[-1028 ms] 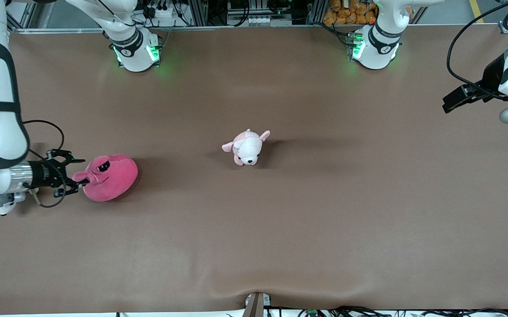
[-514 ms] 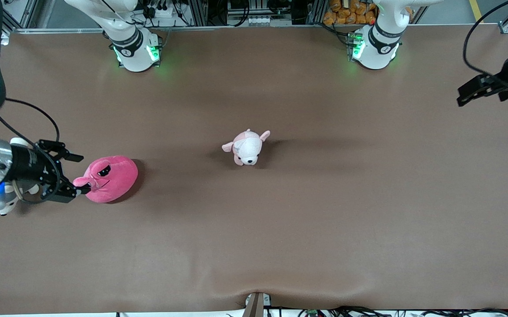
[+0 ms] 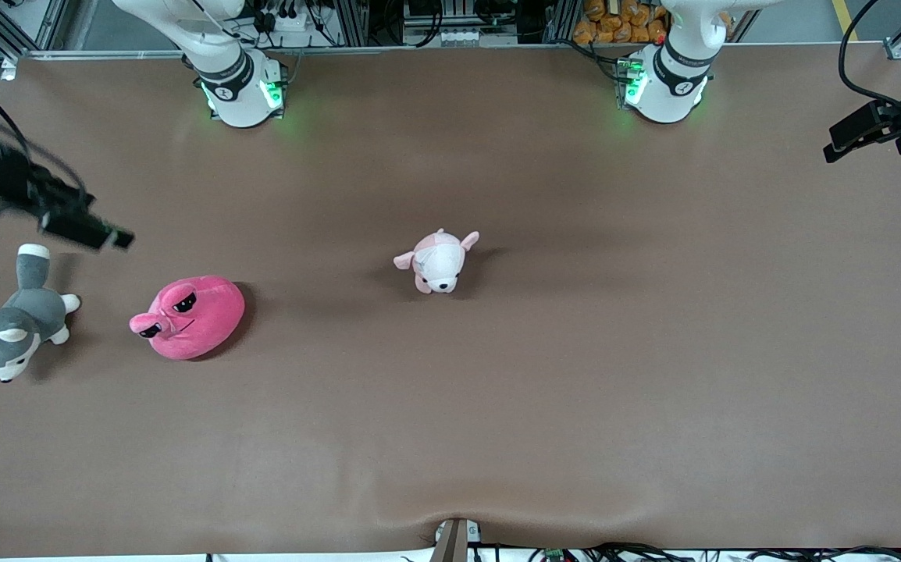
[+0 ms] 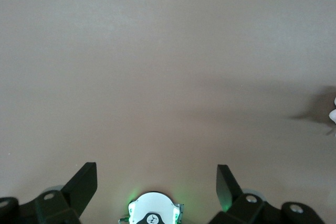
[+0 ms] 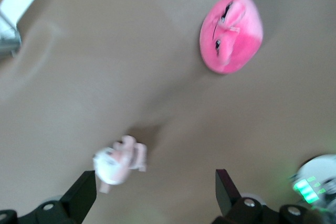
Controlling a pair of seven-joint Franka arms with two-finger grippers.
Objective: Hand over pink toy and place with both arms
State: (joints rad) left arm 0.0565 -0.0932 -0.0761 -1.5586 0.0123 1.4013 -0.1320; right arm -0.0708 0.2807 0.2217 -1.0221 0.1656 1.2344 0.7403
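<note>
The pink toy [image 3: 189, 316] lies on the brown table toward the right arm's end, eye stalks pointing at the table's end; nothing holds it. It also shows in the right wrist view [image 5: 231, 32]. My right gripper [image 3: 87, 226] is open and empty, up in the air over bare table between the toy and the right arm's base; its own view shows the jaws wide apart [image 5: 155, 192]. My left gripper [image 3: 849, 140] is open and empty, raised over the table's edge at the left arm's end [image 4: 155, 184].
A small pale pink-and-white puppy plush [image 3: 439, 261] sits mid-table and shows in the right wrist view [image 5: 118, 163]. A grey-and-white husky plush [image 3: 9, 332] lies beside the pink toy at the table's end. The arm bases [image 3: 240, 90] stand along the table's edge farthest from the front camera.
My right gripper let go of the pink toy's eye stalk, lifted and drew away toward the bases, uncovering the husky. My left gripper drew farther out toward its end of the table.
</note>
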